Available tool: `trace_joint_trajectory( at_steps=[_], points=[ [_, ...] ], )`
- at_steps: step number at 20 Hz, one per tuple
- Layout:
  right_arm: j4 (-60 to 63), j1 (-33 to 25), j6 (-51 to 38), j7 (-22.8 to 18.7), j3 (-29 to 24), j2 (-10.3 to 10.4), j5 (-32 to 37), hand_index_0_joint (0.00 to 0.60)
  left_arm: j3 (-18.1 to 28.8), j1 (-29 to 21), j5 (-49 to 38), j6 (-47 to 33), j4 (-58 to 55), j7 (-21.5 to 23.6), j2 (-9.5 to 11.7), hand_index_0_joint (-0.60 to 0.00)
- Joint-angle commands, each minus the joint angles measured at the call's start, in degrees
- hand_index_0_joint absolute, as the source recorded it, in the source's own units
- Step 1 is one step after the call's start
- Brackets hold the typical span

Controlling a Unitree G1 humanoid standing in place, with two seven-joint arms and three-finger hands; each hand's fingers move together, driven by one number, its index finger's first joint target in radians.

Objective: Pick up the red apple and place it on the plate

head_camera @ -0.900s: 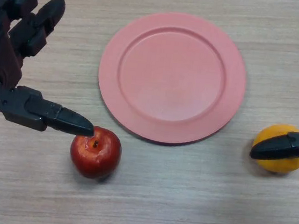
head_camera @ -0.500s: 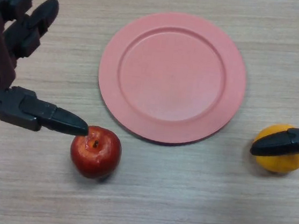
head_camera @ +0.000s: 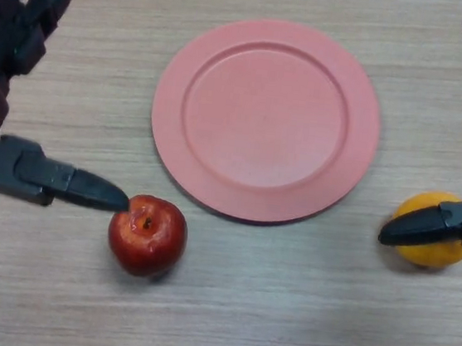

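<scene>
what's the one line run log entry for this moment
left hand: open, thumb tip in line with red apple's edge, height unclear | right hand: open, over orange | plate: bare | apple on table

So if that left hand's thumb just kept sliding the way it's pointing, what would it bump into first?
Can't say for sure; the red apple is first in line as seen from above. The left hand has its thumb aimed right and slightly toward the robot, its tip at the apple's upper left edge in the image. Height is unclear from above, so it might pass over the top.

Unidentifiable place: bare wood-grain tabletop (head_camera: 282,312)
</scene>
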Motion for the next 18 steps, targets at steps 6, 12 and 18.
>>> trace_joint_trajectory(
  at_steps=[6,12,18],
  points=[
    [-0.8,-1.5,-5.4,-1.8,3.4,1.6,-6.3,0.000,2.0,14.5,17.9,-33.1,8.1,-17.5,-10.8,0.000],
    [-2.2,-1.9,-2.9,0.6,7.8,3.3,-12.7,0.000,-7.0,14.2,20.6,-61.8,35.1,-10.9,-13.0,0.000],
    [-2.6,-0.6,-2.9,2.8,8.6,5.7,-17.1,0.000,-15.5,8.7,29.0,-69.6,49.9,1.8,-12.7,0.000]
  ],
)
